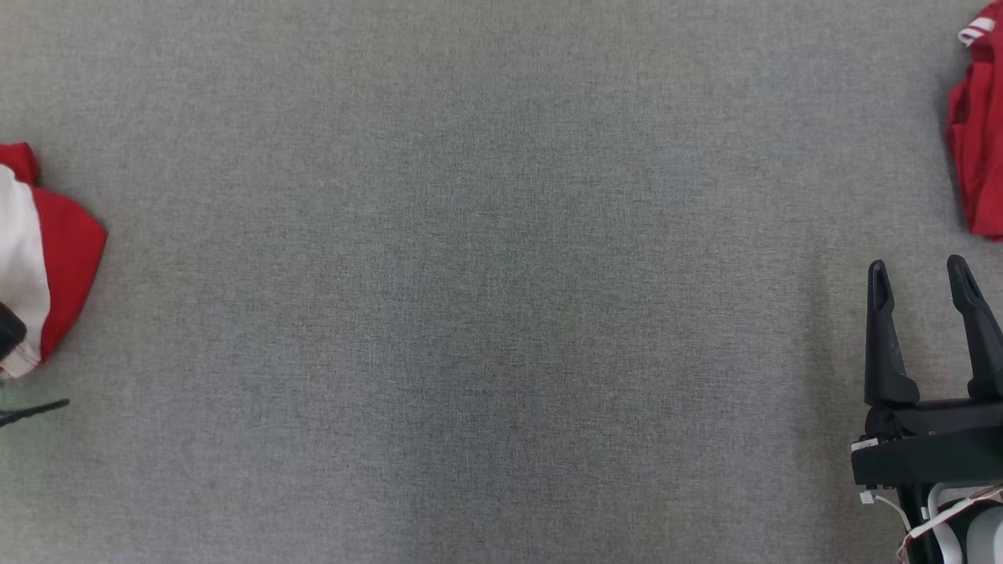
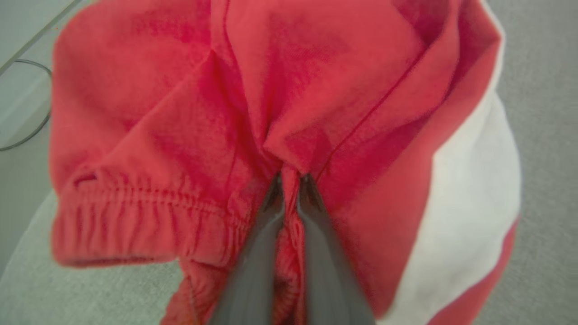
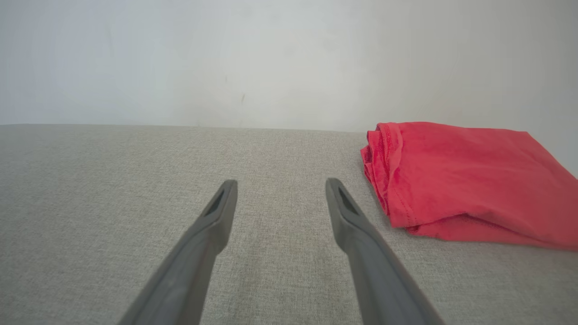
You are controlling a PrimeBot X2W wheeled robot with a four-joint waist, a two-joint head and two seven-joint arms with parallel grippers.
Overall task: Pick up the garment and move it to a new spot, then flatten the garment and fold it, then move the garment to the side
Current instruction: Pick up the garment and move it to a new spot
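**Left tool pinched on the garment, open table to its right**

My left tool (image 2: 289, 180) has its 2 fingers pressed nearly together on a raised fold of the garment (image 2: 180, 113), with red cloth bunched between and around the tips. Just beside the pinch, toward that view's left, runs a gathered elastic waistband (image 2: 144, 198). Toward its right is a broad white panel (image 2: 469, 194). I judge the grip to sit close to the waist edge. The piece looks like shorts, though the close, soft view leaves me unsure.

In the head view the garment sits at the far left edge of the table (image 1: 501, 313) and is only partly in frame, so the left arm is the nearer of the 2. The bare grey middle of the table lies to the garment's right, and that is the way the carry should go. I cannot read the garment's long axis while it is crumpled.

My right tool (image 1: 917, 268) stands spread and holds nothing, at the lower right, well apart from the garment. Beyond it, at the table's right edge, lies a folded red piece (image 1: 975, 157), apart from the fingers. I take it for a separate item.

I judge this to be the pick-up: the grip is made and the carry is not yet done. The lift should bring the trailing cloth clear of the table, and the set-down should stay well short of the folded red piece.
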